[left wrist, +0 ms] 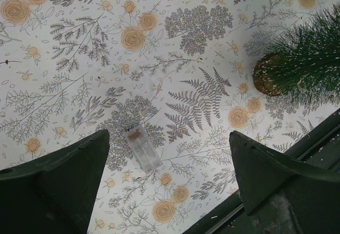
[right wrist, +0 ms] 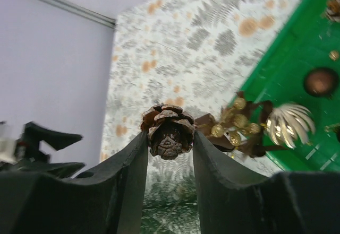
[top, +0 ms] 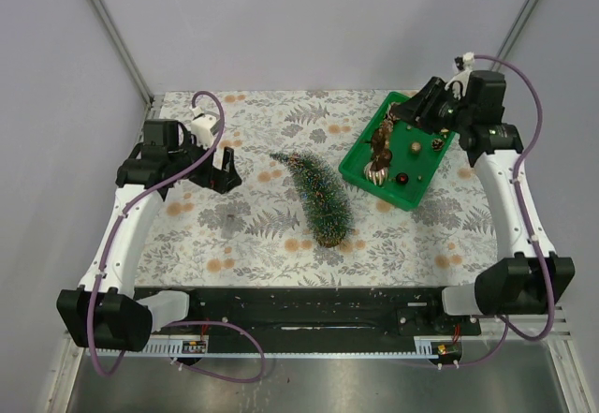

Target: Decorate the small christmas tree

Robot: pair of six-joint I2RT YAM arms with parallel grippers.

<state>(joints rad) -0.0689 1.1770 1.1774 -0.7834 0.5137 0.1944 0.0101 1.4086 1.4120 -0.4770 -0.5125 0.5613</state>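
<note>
The small christmas tree lies on its side in the middle of the patterned cloth, with its wooden base toward the near edge. The left wrist view shows the tree at the right. My right gripper is shut on a brown pine cone and hangs over the far end of the green tray. Blurred green tree branches show below the cone. My left gripper stands wide open above the cloth, left of the tree, holding nothing.
A brown garland with gold beads hangs from the held pine cone. The tray holds a gold shell-shaped ornament and a brown ball. A small clear plastic box lies on the cloth under the left gripper. The black base rail runs along the near edge.
</note>
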